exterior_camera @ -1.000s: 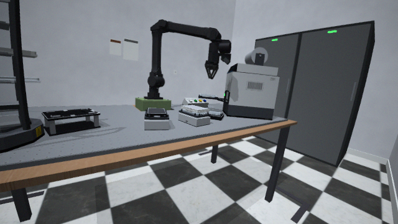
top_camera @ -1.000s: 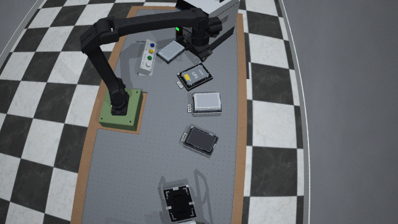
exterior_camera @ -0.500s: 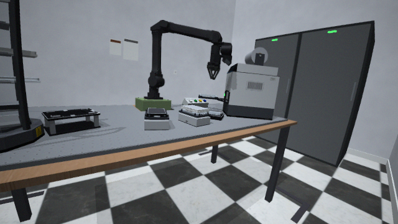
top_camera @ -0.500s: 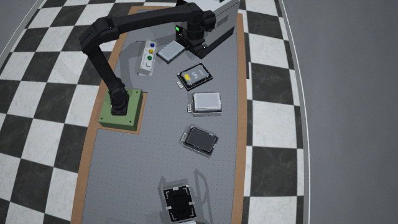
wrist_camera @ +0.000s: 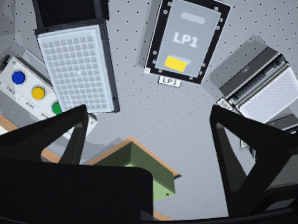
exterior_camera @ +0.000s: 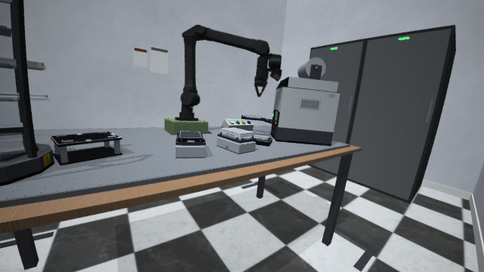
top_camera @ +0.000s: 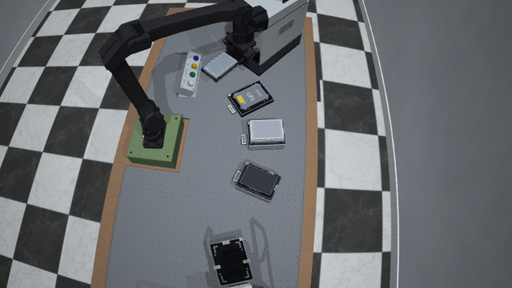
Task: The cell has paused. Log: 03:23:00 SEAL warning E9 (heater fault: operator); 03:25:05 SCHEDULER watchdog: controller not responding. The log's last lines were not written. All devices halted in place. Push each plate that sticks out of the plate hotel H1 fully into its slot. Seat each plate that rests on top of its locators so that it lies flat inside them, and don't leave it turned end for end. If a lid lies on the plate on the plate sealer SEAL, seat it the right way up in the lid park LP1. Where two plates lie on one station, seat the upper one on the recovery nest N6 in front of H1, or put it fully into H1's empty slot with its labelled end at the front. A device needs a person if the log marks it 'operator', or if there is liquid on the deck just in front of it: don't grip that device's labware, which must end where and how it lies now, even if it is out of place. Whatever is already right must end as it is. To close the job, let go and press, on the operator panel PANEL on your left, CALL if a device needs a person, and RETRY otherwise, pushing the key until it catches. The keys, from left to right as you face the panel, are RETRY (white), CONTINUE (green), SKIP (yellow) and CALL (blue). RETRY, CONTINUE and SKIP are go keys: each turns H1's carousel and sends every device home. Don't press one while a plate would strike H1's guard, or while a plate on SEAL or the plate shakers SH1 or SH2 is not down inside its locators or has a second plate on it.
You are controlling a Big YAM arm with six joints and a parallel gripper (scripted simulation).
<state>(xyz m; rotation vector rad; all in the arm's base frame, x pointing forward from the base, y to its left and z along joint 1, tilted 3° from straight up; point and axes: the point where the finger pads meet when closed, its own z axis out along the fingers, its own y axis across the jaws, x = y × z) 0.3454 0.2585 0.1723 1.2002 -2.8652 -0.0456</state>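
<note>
My gripper [exterior_camera: 259, 91] is open and empty, high above the deck just in front of the grey sealer SEAL [top_camera: 279, 26]. Below it a white well plate [top_camera: 219, 65] lies on the sealer's dark tray; it also shows in the wrist view [wrist_camera: 76, 70], left of my fingers. The lid park LP1 [top_camera: 250, 98] is a black frame with a grey floor and a yellow mark, with nothing in it. The operator panel PANEL [top_camera: 188, 74] has blue, yellow, green and white keys. I cannot tell whether a lid covers the sealer's plate.
A white plate sits on one shaker [top_camera: 266, 132]. No plate sits on the other shaker [top_camera: 258, 181], which stands at an angle to the table. The recovery nest N6 [top_camera: 232, 262] is empty. The hotel H1 [exterior_camera: 19, 113] stands at the far left. My green base [top_camera: 156, 140] is near the panel.
</note>
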